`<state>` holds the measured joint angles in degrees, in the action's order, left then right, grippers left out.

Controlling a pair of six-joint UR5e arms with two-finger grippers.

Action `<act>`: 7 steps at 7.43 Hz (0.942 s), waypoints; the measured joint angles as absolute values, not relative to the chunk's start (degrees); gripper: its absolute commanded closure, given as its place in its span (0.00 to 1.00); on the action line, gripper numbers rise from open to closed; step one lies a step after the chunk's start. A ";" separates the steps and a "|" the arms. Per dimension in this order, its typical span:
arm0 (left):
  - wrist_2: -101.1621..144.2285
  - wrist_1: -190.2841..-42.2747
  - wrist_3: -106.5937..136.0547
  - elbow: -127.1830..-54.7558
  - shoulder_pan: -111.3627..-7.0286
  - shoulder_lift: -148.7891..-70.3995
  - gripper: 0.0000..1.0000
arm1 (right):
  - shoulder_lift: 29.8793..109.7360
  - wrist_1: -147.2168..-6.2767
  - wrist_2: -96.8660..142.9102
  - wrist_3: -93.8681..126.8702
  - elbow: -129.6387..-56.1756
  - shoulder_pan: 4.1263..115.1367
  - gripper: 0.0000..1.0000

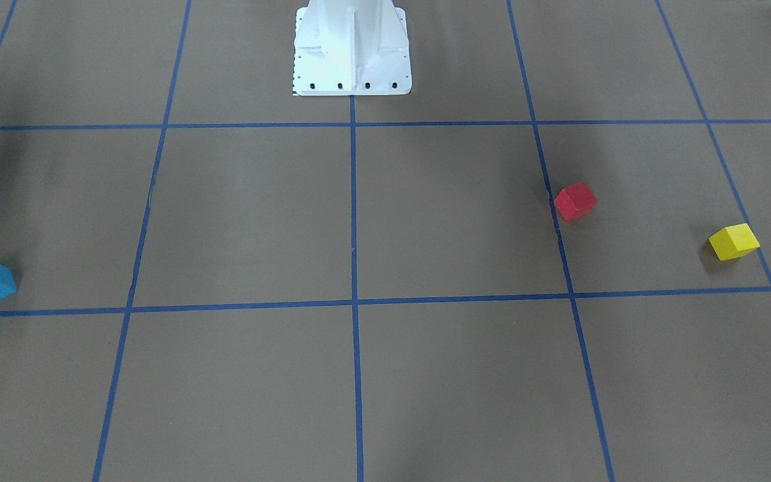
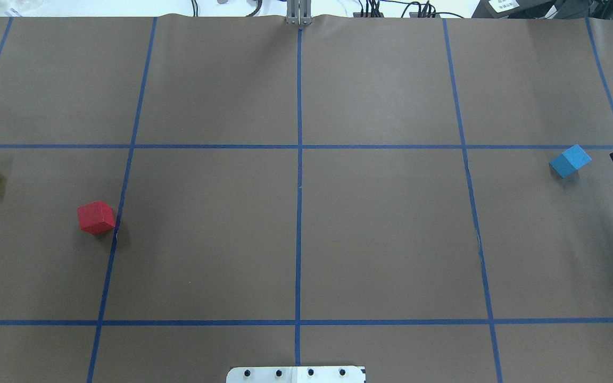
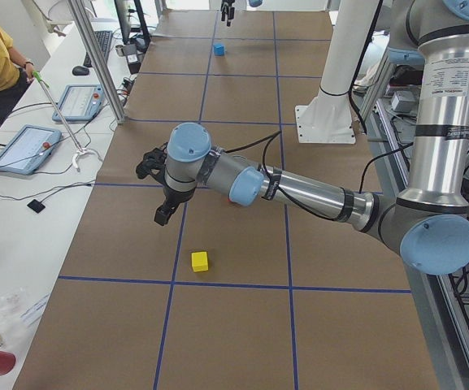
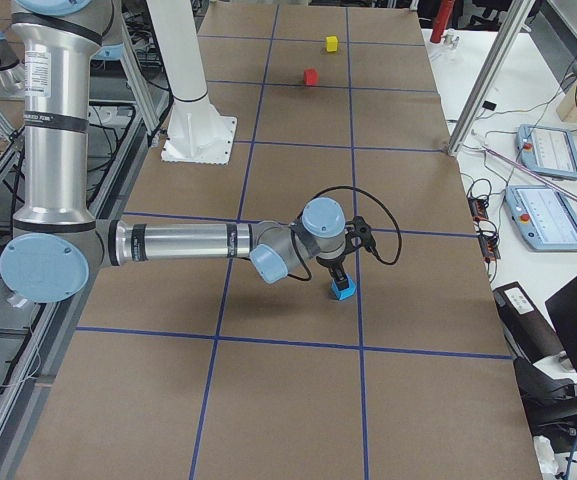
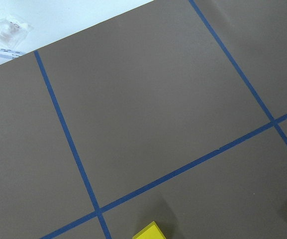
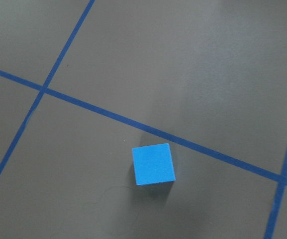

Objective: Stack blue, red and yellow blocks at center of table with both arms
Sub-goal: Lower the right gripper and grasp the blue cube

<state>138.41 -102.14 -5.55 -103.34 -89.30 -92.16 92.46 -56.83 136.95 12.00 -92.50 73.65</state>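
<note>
No stack yet; right gripper (image 4: 339,272) hung over blue block (image 6: 153,164), left gripper (image 3: 162,214) near yellow block (image 3: 199,261); fingers were apart; next: go down, grab.

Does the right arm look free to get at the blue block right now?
Likely yes. The blue block sits alone on the table, with nothing beside it, and the right tool hangs close by it. The tool is open.
</note>
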 measured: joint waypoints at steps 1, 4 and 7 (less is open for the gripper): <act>138.42 -102.32 -5.59 -103.35 -89.30 -92.05 0.00 | 89.64 -56.80 134.70 12.00 -88.61 71.69 0.01; 138.56 -103.66 -5.62 -103.36 -89.30 -91.39 0.00 | 86.88 -56.81 130.53 12.84 -83.84 67.79 0.01; 138.68 -103.88 -5.70 -103.36 -89.30 -91.09 0.00 | 86.52 -56.78 129.95 13.74 -81.64 64.56 0.01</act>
